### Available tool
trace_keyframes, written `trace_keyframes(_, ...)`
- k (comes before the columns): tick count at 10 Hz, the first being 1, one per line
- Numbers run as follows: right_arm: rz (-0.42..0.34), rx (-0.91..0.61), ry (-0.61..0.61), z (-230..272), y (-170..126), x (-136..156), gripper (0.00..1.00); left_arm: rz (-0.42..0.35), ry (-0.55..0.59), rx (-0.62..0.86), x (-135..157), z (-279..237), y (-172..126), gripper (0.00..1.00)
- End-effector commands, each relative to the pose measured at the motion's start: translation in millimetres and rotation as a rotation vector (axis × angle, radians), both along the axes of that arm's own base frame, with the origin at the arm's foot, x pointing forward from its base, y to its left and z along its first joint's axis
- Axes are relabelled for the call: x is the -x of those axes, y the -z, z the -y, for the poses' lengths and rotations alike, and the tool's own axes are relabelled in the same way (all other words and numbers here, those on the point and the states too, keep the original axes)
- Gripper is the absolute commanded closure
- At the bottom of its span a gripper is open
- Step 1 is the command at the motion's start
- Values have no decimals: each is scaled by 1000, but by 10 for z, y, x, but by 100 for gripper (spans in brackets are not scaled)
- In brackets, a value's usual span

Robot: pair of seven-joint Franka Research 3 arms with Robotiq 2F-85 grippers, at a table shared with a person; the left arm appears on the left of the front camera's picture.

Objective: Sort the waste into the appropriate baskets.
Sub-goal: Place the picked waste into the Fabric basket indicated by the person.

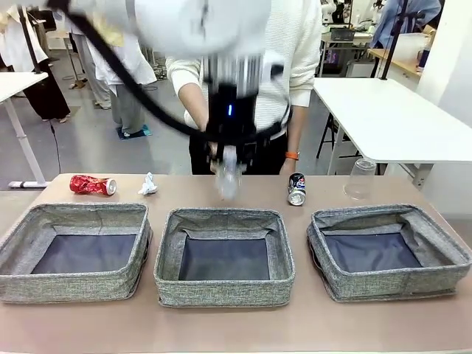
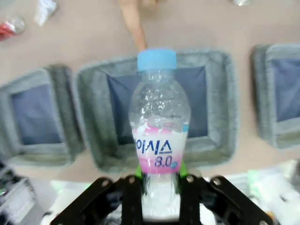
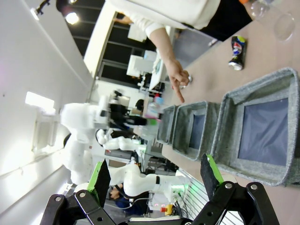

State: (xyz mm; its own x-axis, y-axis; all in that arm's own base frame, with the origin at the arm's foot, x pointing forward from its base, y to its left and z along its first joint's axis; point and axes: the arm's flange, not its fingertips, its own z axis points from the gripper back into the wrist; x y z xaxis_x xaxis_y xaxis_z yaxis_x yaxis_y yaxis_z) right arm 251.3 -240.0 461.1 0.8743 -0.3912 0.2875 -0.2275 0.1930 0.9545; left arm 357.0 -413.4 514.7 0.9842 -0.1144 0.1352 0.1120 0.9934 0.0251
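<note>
My left gripper (image 1: 228, 156) is shut on the clear plastic bottle (image 1: 228, 179) with the pink label and blue cap, low on its body, above the back rim of the middle basket (image 1: 221, 292). In the left wrist view the bottle (image 2: 159, 126) stands between the green pads (image 2: 138, 171), with the middle basket (image 2: 93, 140) underneath. My right gripper (image 3: 157, 183) is open and holds nothing. On the table behind the baskets lie a crushed red can (image 1: 93, 184), crumpled white paper (image 1: 147, 184), a dark can (image 1: 296, 189) and a clear cup (image 1: 361, 179).
The left basket (image 1: 66, 287) and right basket (image 1: 391, 284) flank the middle one. A person stands at the far side, and a finger (image 2: 133, 23) points down at the middle basket's far rim. White tables stand farther back on the right.
</note>
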Motion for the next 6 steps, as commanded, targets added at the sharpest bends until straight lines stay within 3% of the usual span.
trace_keyframes(1, 32, -6, 0, 5, -23, -27, 0, 12, -13, 39, 50, 29, 407, 76)
trace_keyframes(4, 32, -6, 0, 5, -23, -27, 0, 39, -19, 51, 46, 87, 495, 76)
trace_keyframes(5, 32, -6, 0, 5, -23, -27, 0, 23, -19, 61, 35, 73, 495, 30)
trace_keyframes(6, 32, -6, 0, 5, -23, -27, 0, 14, -9, 62, 31, 76, 494, 19)
